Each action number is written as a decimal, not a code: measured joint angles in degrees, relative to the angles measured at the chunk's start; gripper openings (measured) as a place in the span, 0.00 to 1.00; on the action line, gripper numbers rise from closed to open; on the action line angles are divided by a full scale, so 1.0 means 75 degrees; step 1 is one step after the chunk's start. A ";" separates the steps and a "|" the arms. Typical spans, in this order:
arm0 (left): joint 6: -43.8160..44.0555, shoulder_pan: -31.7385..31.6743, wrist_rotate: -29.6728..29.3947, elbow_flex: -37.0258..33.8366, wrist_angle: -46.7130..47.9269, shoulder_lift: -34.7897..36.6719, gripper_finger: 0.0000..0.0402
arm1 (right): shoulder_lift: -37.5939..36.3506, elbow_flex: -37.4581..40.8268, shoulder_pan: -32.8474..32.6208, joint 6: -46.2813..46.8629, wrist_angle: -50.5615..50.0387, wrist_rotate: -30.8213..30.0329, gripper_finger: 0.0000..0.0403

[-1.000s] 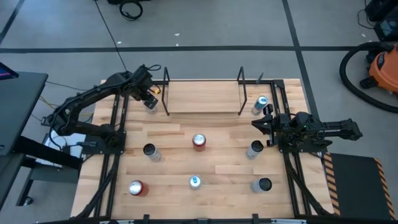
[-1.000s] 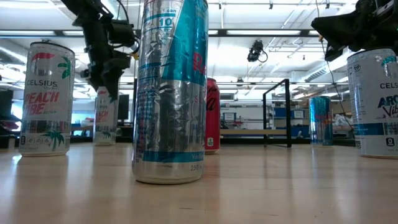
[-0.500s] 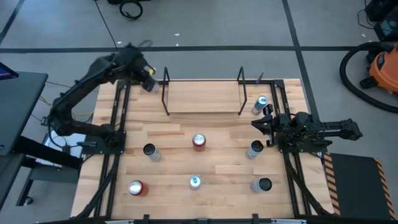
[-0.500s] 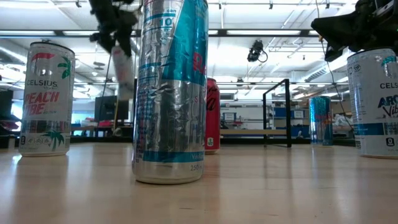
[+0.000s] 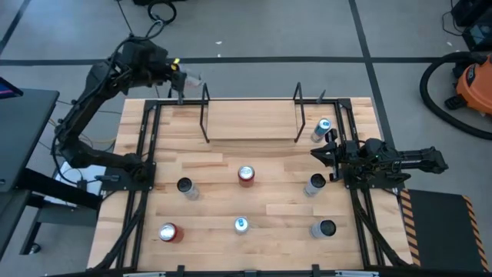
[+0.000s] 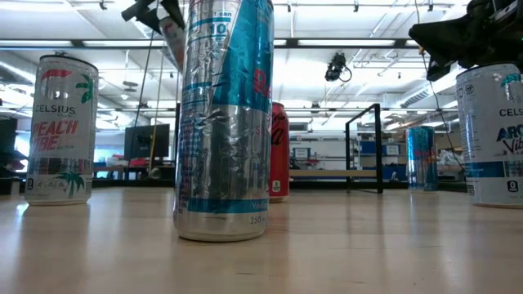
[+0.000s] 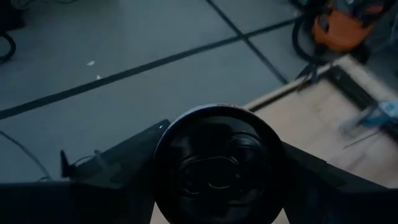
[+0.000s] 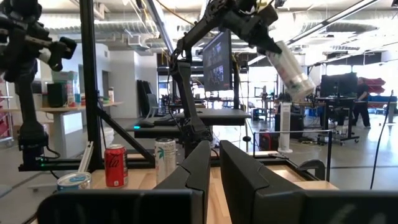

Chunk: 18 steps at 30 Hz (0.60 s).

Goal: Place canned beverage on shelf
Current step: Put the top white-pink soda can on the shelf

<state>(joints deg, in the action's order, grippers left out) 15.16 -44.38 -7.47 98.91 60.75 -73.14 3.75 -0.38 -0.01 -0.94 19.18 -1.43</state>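
Can [image 8: 289, 68]: slim, pale silver-white, tilted, its dark round end [image 7: 217, 165] filling the left wrist view. Left pincer [image 5: 178, 75] pinches it, raised high at abt 11 o'clock in the high view, just past the counter's far edge. Shelf [image 5: 251, 119]: light board btwn two black rod end frames, at 12 o'clock, nothing on it. Right pincer [image 5: 317, 154] pressed together, waits at 3 o'clock. Counter [image 5: 261, 192]: butcher-block, seven other cans standing, incl. a red one [image 5: 246, 175] near centre. Room: grey floor w/ dark lines, orange vacuum [image 5: 470, 85] at 2 o'clock.
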 joint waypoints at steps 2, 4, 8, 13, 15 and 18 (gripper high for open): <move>0.0157 0.0097 -0.0017 0.0066 -0.0115 -0.0099 0.67 | 0.0000 0.0000 0.0000 -0.0001 0.0000 0.0000 0.11; 0.0154 0.0207 -0.0014 0.0131 -0.0151 -0.0272 0.67 | -0.0001 0.0000 0.0000 -0.0001 0.0000 0.0000 0.11; 0.0139 0.0449 0.0021 0.0173 -0.0224 -0.0713 0.67 | 0.0000 0.0000 -0.0003 -0.0001 0.0000 0.0000 0.11; 0.0099 0.0556 0.0033 0.0181 -0.0436 -0.1270 0.67 | -0.0001 0.0002 0.0000 -0.0007 -0.0003 0.0000 0.11; 0.0096 0.0551 0.0005 0.0183 -0.0465 -0.1432 0.67 | 0.0000 0.0000 -0.0001 -0.0007 -0.0003 0.0000 0.11; 0.0143 0.0548 -0.0004 0.0184 -0.0459 -0.1641 0.67 | 0.0000 0.0002 0.0000 -0.0010 -0.0003 0.0000 0.11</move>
<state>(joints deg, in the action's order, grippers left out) 16.23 -40.27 -7.50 100.29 57.31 -85.45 3.75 -0.36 -0.01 -1.02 19.16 -1.43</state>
